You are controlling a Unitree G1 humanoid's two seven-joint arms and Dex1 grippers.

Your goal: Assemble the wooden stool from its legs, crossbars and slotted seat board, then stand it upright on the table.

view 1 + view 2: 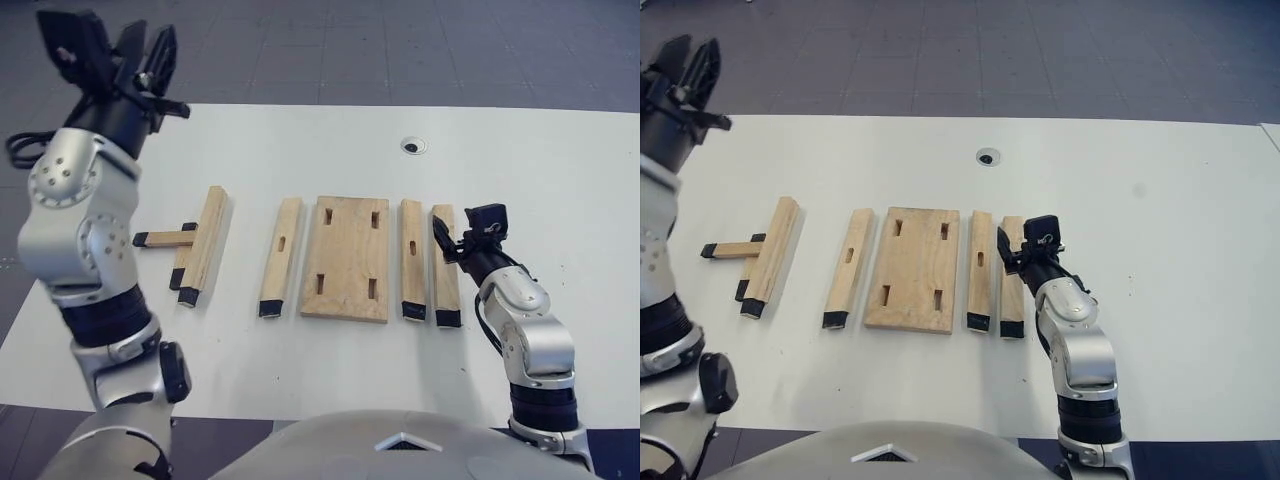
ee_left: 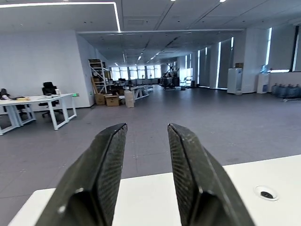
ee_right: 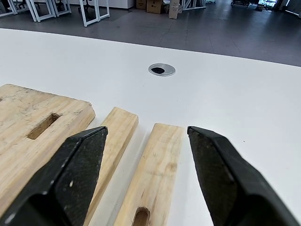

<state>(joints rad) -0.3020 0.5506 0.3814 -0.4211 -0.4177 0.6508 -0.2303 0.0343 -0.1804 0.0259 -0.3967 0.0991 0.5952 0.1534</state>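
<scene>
The slotted seat board [image 1: 345, 258] lies flat mid-table. One leg [image 1: 281, 255] lies to its left and two legs [image 1: 412, 258] [image 1: 446, 265] to its right. Farther left a fourth leg [image 1: 207, 243] rests across two black-tipped crossbars [image 1: 165, 238]. My right gripper [image 1: 443, 240] hovers low and open over the far end of the rightmost leg [image 3: 157, 169], with its neighbour leg [image 3: 115, 141] outside the fingers. My left gripper [image 1: 145, 50] is held high over the table's far left corner, open and holding nothing [image 2: 146, 128].
A round cable grommet [image 1: 413, 146] sits in the white table [image 1: 560, 180] behind the parts. The table's right half and front strip are bare. Beyond the far edge is grey floor, with office desks [image 2: 37, 106] in the distance.
</scene>
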